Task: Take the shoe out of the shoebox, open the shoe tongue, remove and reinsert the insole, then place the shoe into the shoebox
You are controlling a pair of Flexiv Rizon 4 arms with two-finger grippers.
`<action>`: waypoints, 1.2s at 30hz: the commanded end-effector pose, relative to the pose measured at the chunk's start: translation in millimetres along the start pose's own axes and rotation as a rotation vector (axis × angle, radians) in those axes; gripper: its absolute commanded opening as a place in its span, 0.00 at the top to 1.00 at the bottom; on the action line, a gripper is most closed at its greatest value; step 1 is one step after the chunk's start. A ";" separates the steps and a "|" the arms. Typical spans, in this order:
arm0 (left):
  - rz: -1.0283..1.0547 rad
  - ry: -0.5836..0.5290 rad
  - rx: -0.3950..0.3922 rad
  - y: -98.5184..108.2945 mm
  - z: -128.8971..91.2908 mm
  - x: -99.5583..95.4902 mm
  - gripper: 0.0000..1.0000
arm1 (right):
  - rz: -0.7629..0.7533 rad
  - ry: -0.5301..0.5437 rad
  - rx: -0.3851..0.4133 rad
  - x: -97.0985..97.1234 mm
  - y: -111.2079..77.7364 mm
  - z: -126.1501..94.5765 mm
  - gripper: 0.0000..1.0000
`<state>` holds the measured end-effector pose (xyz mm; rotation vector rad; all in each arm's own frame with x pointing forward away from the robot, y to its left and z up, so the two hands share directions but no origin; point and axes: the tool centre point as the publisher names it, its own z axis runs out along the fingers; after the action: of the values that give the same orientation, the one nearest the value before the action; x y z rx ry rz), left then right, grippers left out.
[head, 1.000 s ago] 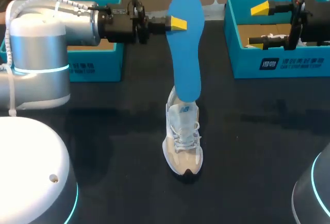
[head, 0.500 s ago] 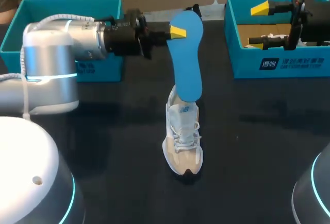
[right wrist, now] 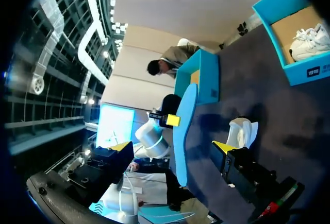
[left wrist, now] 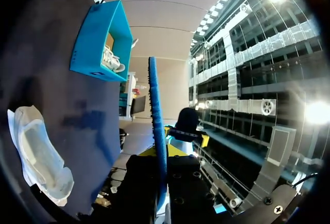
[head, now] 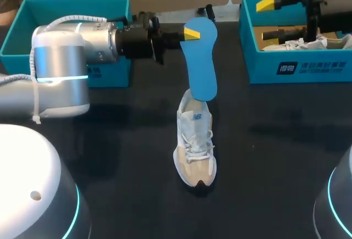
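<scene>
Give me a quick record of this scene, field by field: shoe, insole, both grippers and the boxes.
Shoe: white, upright on the dark table, between the two boxes.
Insole: blue, held roughly level in the air, clear of the shoe.
Left gripper: shut on the insole near its far end.
Right gripper: open, empty, high in the air on the near side of the right shoebox.
Right shoebox: teal, holds a second shoe.
Left shoebox: teal, behind the left arm; contents hidden.
</scene>
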<state>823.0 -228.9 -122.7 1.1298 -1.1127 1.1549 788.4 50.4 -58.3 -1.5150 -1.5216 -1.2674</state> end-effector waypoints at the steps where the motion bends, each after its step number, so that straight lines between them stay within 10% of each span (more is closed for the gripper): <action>1: -0.001 -0.014 -0.011 -5.3 0.0 -2.8 1.00 | -0.010 -0.113 -0.021 13.4 -9.9 -3.1 0.00; 36: 0.003 -0.033 -0.019 -7.8 1.3 -7.3 1.00 | -0.120 -0.928 -0.002 64.6 2.4 28.0 0.00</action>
<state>830.7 -231.4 -130.1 1.1352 -1.1480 1.1287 781.9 91.7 -10.5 -2.0068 -2.0518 -0.8291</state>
